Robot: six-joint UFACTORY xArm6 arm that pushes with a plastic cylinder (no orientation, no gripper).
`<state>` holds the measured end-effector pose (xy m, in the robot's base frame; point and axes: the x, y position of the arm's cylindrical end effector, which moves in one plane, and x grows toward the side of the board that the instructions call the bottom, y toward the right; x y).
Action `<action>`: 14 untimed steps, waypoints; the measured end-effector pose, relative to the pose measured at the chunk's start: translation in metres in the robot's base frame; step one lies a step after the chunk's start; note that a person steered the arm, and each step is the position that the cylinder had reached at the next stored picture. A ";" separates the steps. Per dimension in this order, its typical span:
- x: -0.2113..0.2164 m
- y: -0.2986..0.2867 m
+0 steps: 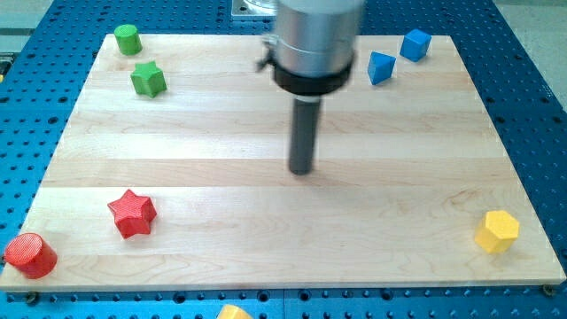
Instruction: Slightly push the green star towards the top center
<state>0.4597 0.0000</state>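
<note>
My tip (302, 170), a bare dark rod end touching no block, stands mid-board, with the green star-shaped block (148, 79) well apart at the far left.

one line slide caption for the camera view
My tip is mid-board, well right of the green star near the top-left corner.

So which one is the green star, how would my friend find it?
Start at the pale wooden board and go to its corner at the view's top left. Two green blocks sit there: the green cylinder right in the corner, and just below it the green star block. The star has points; the cylinder is round.
</note>
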 end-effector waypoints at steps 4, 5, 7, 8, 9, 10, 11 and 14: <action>-0.084 -0.263; -0.122 -0.257; -0.160 -0.221; -0.157 -0.222; -0.137 -0.226; -0.126 -0.226; -0.126 -0.218; -0.128 -0.187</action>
<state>0.3318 -0.1869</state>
